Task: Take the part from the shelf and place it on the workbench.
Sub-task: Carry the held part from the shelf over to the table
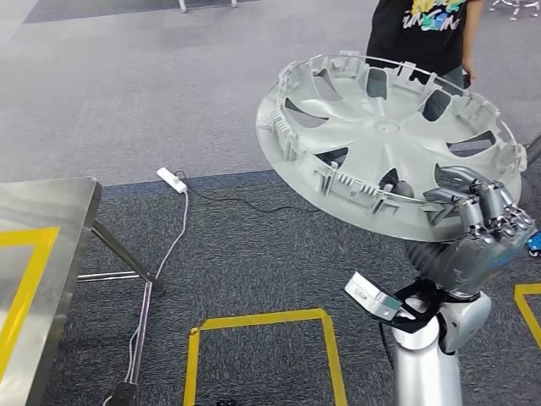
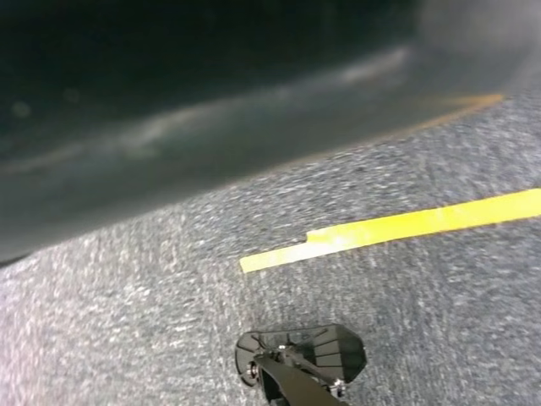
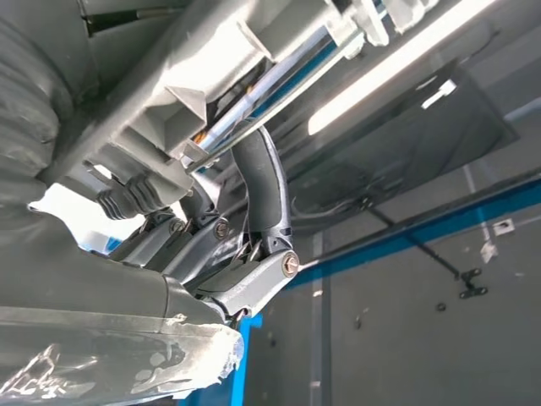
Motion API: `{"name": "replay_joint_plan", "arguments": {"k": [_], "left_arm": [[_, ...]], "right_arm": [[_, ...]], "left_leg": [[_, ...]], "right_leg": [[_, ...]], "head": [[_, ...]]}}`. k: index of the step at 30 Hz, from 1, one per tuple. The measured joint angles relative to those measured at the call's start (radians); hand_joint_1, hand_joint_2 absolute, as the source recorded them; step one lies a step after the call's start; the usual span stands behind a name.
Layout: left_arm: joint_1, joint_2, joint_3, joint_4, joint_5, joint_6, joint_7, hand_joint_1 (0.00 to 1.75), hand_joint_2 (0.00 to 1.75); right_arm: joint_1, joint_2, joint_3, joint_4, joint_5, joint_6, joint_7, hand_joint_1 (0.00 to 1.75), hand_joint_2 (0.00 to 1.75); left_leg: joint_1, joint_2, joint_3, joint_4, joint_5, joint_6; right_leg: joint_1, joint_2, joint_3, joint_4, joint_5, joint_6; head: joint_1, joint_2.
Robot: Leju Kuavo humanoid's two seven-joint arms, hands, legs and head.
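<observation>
A large grey wheel cover (image 1: 383, 127) is held up in the air at the right of the head view, inner side up and tilted. My right hand (image 1: 488, 224) grips its near right rim, fingers curled over the edge. In the right wrist view the fingers (image 3: 261, 190) hook over the cover's rim (image 3: 160, 76), seen from below. The steel workbench (image 1: 70, 211) with a yellow taped outline stands at the far left, well apart from the cover.
A person in a black shirt (image 1: 414, 25) stands just behind the cover. A white power strip (image 1: 171, 178) and its cable lie on the grey carpet. Yellow tape squares (image 1: 261, 321) mark the floor; another strip of yellow tape (image 2: 396, 228) shows in the left wrist view.
</observation>
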Motion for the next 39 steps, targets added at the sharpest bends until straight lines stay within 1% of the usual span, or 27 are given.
{"name": "replay_joint_plan", "arguments": {"k": [1, 3, 5, 7, 8, 10, 11, 12, 13, 14, 15, 16, 17, 19, 21, 23, 24, 25, 27, 29, 30, 31, 32, 34, 36, 38, 39], "left_arm": [[0.001, 0.0, 0.0, 0.0, 0.0, 0.0, 0.001, 0.0, 0.0], [0.0, 0.003, 0.0, 0.0, 0.001, -0.001, 0.002, 0.0, 0.0], [-0.004, 0.006, 0.0, 0.0, 0.001, -0.003, 0.003, 0.0, 0.0], [-0.002, 0.008, 0.0, 0.0, 0.001, -0.005, 0.004, 0.0, 0.0], [0.001, 0.008, 0.0, 0.0, 0.001, -0.006, 0.005, 0.0, 0.0], [0.003, 0.007, 0.0, 0.0, 0.001, -0.007, 0.006, 0.0, 0.0], [0.001, 0.006, 0.0, 0.0, 0.001, -0.008, 0.007, 0.0, 0.0], [-0.001, 0.005, 0.0, 0.0, 0.001, -0.008, 0.007, 0.0, 0.0], [-0.003, 0.004, 0.0, 0.0, 0.001, -0.008, 0.008, 0.0, 0.0], [-0.002, 0.004, 0.0, 0.0, 0.001, -0.009, 0.008, 0.0, 0.0], [-0.002, 0.003, 0.0, 0.0, 0.001, -0.009, 0.01, 0.0, 0.0], [-0.001, 0.003, 0.0, 0.0, 0.001, -0.01, 0.011, 0.0, 0.0], [-0.001, 0.003, 0.0, 0.0, 0.001, -0.01, 0.012, 0.0, 0.0], [-0.003, 0.003, 0.0, 0.0, 0.001, -0.011, 0.013, 0.0, 0.0], [-0.003, 0.005, 0.0, 0.0, 0.001, -0.011, 0.013, 0.0, 0.0], [0.002, 0.005, 0.0, 0.0, 0.0, -0.011, 0.014, 0.0, 0.0], [0.005, 0.005, 0.0, 0.0, 0.0, -0.011, 0.014, 0.0, 0.0], [0.005, 0.005, 0.0, 0.0, 0.0, -0.01, 0.014, 0.0, 0.0], [0.001, 0.006, 0.0, 0.0, -0.001, -0.01, 0.014, 0.0, 0.0], [-0.002, 0.006, 0.0, 0.0, -0.001, -0.01, 0.014, 0.0, 0.0], [-0.002, 0.005, 0.0, 0.0, -0.001, -0.01, 0.014, 0.0, 0.0], [0.0, 0.004, 0.0, 0.0, -0.001, -0.011, 0.014, 0.0, 0.0], [0.001, 0.005, 0.0, 0.0, -0.001, -0.011, 0.015, 0.0, 0.0], [-0.001, 0.008, 0.0, 0.0, -0.001, -0.011, 0.016, 0.0, 0.0], [-0.004, 0.01, -0.001, 0.0, -0.002, -0.009, 0.017, 0.0, 0.0], [-0.003, 0.012, 0.0, 0.0, -0.002, -0.008, 0.019, 0.0, 0.0], [0.0, 0.011, 0.0, 0.0, -0.002, -0.007, 0.02, 0.0, 0.0]], "right_arm": [[0.0, 0.0, 0.0, 0.001, -0.001, 0.0, 0.0, 1.75, 1.75], [0.0, 0.0, 0.0, 0.001, -0.002, 0.0, 0.0, 1.75, 1.75], [0.0, 0.0, 0.0, 0.002, -0.004, 0.0, 0.0, 1.75, 1.75], [0.0, 0.0, 0.0, 0.002, -0.006, 0.0, 0.0, 1.75, 1.75], [0.0, 0.0, 0.0, 0.002, -0.006, 0.0, 0.0, 1.75, 1.75], [0.0, 0.0, 0.0, 0.002, -0.007, 0.0, 0.0, 1.75, 1.75], [0.0, 0.0, 0.0, 0.002, -0.008, 0.0, 0.0, 1.75, 1.75], [0.0, 0.0, -0.001, 0.002, -0.009, 0.0, 0.0, 1.75, 1.75], [0.0, 0.0, -0.002, 0.003, -0.009, 0.0, 0.0, 1.75, 1.75], [0.001, 0.0, -0.002, 0.004, -0.009, 0.0, 0.0, 1.75, 1.75], [0.001, 0.0, -0.003, 0.005, -0.009, 0.0, 0.0, 1.75, 1.75], [0.001, 0.0, -0.003, 0.006, -0.009, 0.0, 0.0, 1.75, 1.75], [0.001, 0.0, -0.003, 0.007, -0.009, 0.0, 0.0, 1.75, 1.75], [0.001, -0.001, -0.003, 0.008, -0.009, 0.0, 0.0, 1.75, 1.75], [0.001, -0.001, -0.003, 0.009, -0.009, 0.0, 0.0, 1.75, 1.75], [0.001, 0.0, -0.003, 0.011, -0.009, 0.0, 0.0, 1.75, 1.75], [0.001, 0.0, -0.002, 0.012, -0.008, 0.0, 0.0, 1.75, 1.75], [0.001, 0.0, -0.002, 0.012, -0.008, 0.0, 0.0, 1.75, 1.75], [0.001, 0.0, -0.001, 0.013, -0.008, 0.0, 0.0, 1.75, 1.75], [0.001, 0.0, -0.002, 0.014, -0.008, 0.0, 0.0, 1.75, 1.75], [0.001, 0.0, -0.003, 0.016, -0.008, 0.0, 0.0, 1.75, 1.75], [0.001, 0.0, -0.003, 0.017, -0.007, 0.0, 0.0, 1.75, 1.75], [0.001, 0.0, -0.002, 0.018, -0.007, 0.0, 0.0, 1.75, 1.75], [0.001, 0.0, -0.002, 0.018, -0.007, 0.0, 0.0, 1.75, 1.75], [0.001, 0.0, -0.002, 0.018, -0.007, 0.0, 0.0, 1.75, 1.75], [0.001, 0.0, -0.002, 0.019, -0.006, 0.0, 0.0, 1.75, 1.75], [0.001, 0.0, -0.002, 0.019, -0.006, 0.0, 0.0, 1.75, 1.75]], "left_leg": [[-0.002, 0.005, 0.025, -0.046, 0.03, 0.005], [-0.013, 0.043, 0.098, -0.18, 0.085, 0.025], [-0.026, 0.074, 0.137, -0.257, 0.096, 0.041], [-0.029, 0.061, 0.138, -0.269, 0.092, 0.047], [-0.026, 0.05, 0.142, -0.275, 0.095, 0.05], [-0.017, 0.028, 0.149, -0.288, 0.102, 0.057], [-0.013, 0.016, 0.151, -0.291, 0.104, 0.059], [-0.011, 0.004, 0.151, -0.291, 0.104, 0.06], [-0.01, -0.009, 0.15, -0.291, 0.105, 0.061], [-0.009, -0.022, 0.151, -0.291, 0.105, 0.06], [-0.007, -0.037, 0.151, -0.29, 0.105, 0.059], [-0.005, -0.052, 0.152, -0.288, 0.104, 0.057], [-0.002, -0.066, 0.153, -0.286, 0.103, 0.053], [0.001, -0.094, 0.147, -0.276, 0.1, 0.039], [0.004, -0.117, 0.135, -0.27, 0.103, 0.025], [0.008, -0.132, 0.127, -0.27, 0.107, 0.015], [0.007, -0.119, 0.122, -0.262, 0.102, 0.01], [0.005, -0.095, 0.109, -0.236, 0.086, 0.006], [0.002, -0.03, 0.059, -0.13, 0.031, -0.001], [0.002, -0.005, 0.004, -0.014, -0.012, -0.002], [0.002, -0.001, -0.004, 0.005, -0.011, 0.0], [0.001, 0.002, 0.007, -0.014, 0.009, 0.005], [-0.002, 0.009, 0.038, -0.069, 0.042, 0.013], [-0.019, 0.059, 0.107, -0.197, 0.086, 0.038], [-0.035, 0.095, 0.135, -0.255, 0.091, 0.054], [-0.036, 0.076, 0.136, -0.266, 0.092, 0.057], [-0.032, 0.063, 0.14, -0.273, 0.096, 0.058]], "right_leg": [[0.003, -0.012, 0.003, 0.0, -0.002, -0.001], [0.011, -0.036, 0.009, 0.0, -0.008, 0.001], [0.017, -0.059, 0.011, 0.001, -0.013, 0.006], [0.02, -0.082, 0.014, -0.001, -0.017, 0.013], [0.019, -0.08, 0.015, 0.002, -0.022, 0.017], [0.016, -0.032, -0.004, 0.05, -0.054, 0.026], [0.012, 0.001, -0.032, 0.105, -0.082, 0.03], [0.01, 0.024, -0.066, 0.172, -0.111, 0.034], [0.007, 0.034, -0.1, 0.235, -0.132, 0.037], [0.005, 0.037, -0.124, 0.273, -0.136, 0.04], [0.002, 0.039, -0.13, 0.273, -0.119, 0.043], [-0.001, 0.042, -0.117, 0.234, -0.084, 0.045], [-0.006, 0.053, -0.089, 0.166, -0.041, 0.048], [-0.015, 0.096, -0.033, 0.049, 0.004, 0.053], [-0.016, 0.12, -0.014, 0.015, 0.001, 0.049], [-0.016, 0.102, -0.013, 0.014, 0.002, 0.037], [-0.016, 0.091, -0.012, 0.014, 0.003, 0.031], [-0.017, 0.078, -0.011, 0.012, 0.004, 0.025], [-0.013, 0.051, -0.009, 0.011, 0.002, 0.016], [-0.007, 0.022, -0.009, 0.011, 0.0, 0.011], [-0.004, 0.009, -0.008, 0.011, -0.002, 0.009], [-0.001, -0.005, -0.006, 0.011, -0.003, 0.008], [0.003, -0.017, -0.003, 0.011, -0.005, 0.007], [0.011, -0.041, 0.002, 0.01, -0.011, 0.007], [0.015, -0.066, 0.004, 0.01, -0.015, 0.011], [0.016, -0.087, 0.008, 0.007, -0.019, 0.019], [0.015, -0.076, 0.008, 0.011, -0.024, 0.024]], "head": [[0.0, 0.0], [0.0, 0.0], [0.002, 0.0], [0.002, 0.0], [0.003, 0.0], [0.006, 0.0], [0.009, 0.0], [0.011, 0.0], [0.012, 0.0], [0.013, 0.0], [0.013, 0.0], [0.012, 0.0], [0.013, 0.0], [0.014, 0.0], [0.014, 0.0], [0.014, 0.0], [0.012, 0.0], [0.008, 0.0], [0.001, 0.0], [-0.001, 0.0], [-0.001, 0.0], [-0.001, 0.0], [-0.001, 0.0], [0.0, 0.0], [0.0, 0.0], [0.0, 0.0], [0.001, 0.0]]}}
